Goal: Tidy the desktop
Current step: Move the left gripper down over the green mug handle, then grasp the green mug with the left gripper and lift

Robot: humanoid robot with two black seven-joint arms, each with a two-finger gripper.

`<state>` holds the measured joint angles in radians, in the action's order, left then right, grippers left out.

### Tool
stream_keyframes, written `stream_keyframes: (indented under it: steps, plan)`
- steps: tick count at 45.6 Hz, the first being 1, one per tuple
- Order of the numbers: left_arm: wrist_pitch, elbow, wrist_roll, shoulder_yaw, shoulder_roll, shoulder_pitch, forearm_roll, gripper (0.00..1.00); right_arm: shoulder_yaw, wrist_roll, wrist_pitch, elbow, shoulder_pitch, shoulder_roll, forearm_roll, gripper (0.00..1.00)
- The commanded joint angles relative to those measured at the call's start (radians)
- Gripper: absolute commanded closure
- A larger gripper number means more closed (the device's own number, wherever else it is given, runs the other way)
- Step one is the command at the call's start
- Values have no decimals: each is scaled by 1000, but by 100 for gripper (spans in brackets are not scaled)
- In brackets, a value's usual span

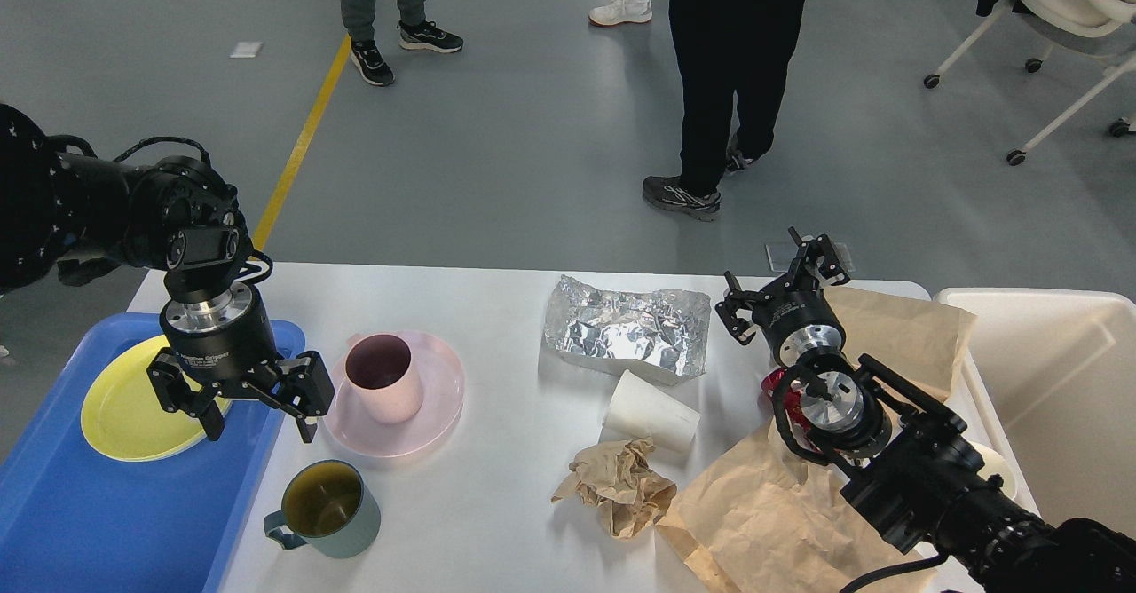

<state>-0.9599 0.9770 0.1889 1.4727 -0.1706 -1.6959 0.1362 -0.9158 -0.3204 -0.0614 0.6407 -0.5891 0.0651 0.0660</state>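
**Q:** Where do your grippers stand?

**A:** My left gripper [259, 422] hangs at the left of the frame, fingers spread apart and pointing down, holding nothing. It sits over the right edge of the blue tray [80, 522], between the yellow plate [124, 420] in that tray and the pink plate [426, 415] beside it. My right gripper [781, 287] is at right of centre, raised near the far edge of the desktop [497, 504]; its fingers are parted and empty.

**Q:** And the desktop itself?

**A:** It fills the lower half of the frame, white, running from the tray at left to the cream-white bin [1047, 380] at right. On the pink plate stands a pink cup [386, 380], upright. Below it in the frame, near the front edge, is a grey-green mug [324, 509], handle turned left. At centre lies a crumpled sheet of foil [630, 331], with a white paper cup [652, 415] on its side just in front of it. A ball of brown paper [621, 482] rests below that cup. Larger brown paper sheets [763, 504] spread under my right arm, and something red [777, 384] shows beside the wrist, too hidden to tell what it is.

**Q:** Beyond the table?

**A:** Grey floor with a yellow line [306, 131], people's legs at the top of the frame, and a wheeled chair [1065, 7] at upper right.
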Motion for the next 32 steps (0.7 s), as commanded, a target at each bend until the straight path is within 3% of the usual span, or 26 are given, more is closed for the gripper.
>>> stream_keyframes:
  steps: [1,32]
  plan:
    - [0,-9,-5,-15,6,33,-1,4,0,0,0,1,0,-1,0,0]
    - [0,-124,-37,-20,86,177,-1,6,0,0,0,1,0,-1,0,0]
